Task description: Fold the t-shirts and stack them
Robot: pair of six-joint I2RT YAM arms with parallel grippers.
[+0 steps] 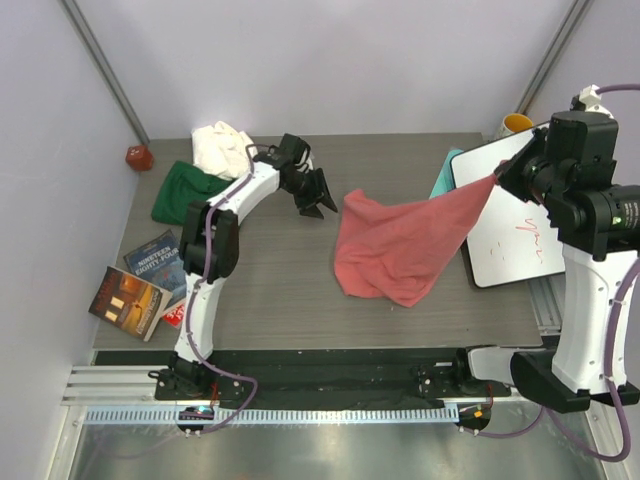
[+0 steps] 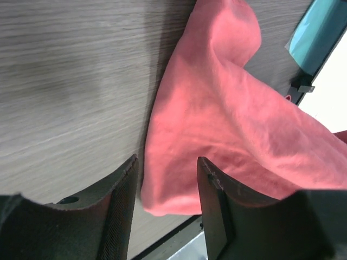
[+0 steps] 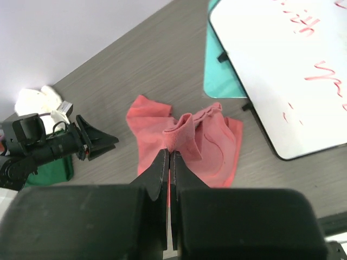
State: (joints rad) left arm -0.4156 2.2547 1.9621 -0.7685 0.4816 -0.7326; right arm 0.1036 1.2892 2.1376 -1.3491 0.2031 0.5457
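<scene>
A grey wood-grain surface [image 1: 270, 290] boxed in by pale walls. The pink shirt [image 1: 400, 245] hangs in a slack sheet from near the right edge down to the middle, where its lower part lies bunched. The right fingers [image 3: 159, 176] are pinched tight on a gathered fold of it, raised above the whiteboard [image 1: 510, 215] at the right edge. The left fingers [image 2: 122, 206] stand half apart and empty, just beside the cloth's left edge, which shows in the gap between them without touching either.

The step looks to be spreading the shirt flat before any fold. It would go best if the left fingers close on a single layer at that near hem corner, not on a bunch. Both arms can then draw apart until the cloth is taut and lower it onto the bare middle, clear of the whiteboard.

The green shirt [image 1: 185, 192] and cream shirt [image 1: 220, 147] wait crumpled at the far-left corner. Books [image 1: 145, 285] lie along the left edge.
</scene>
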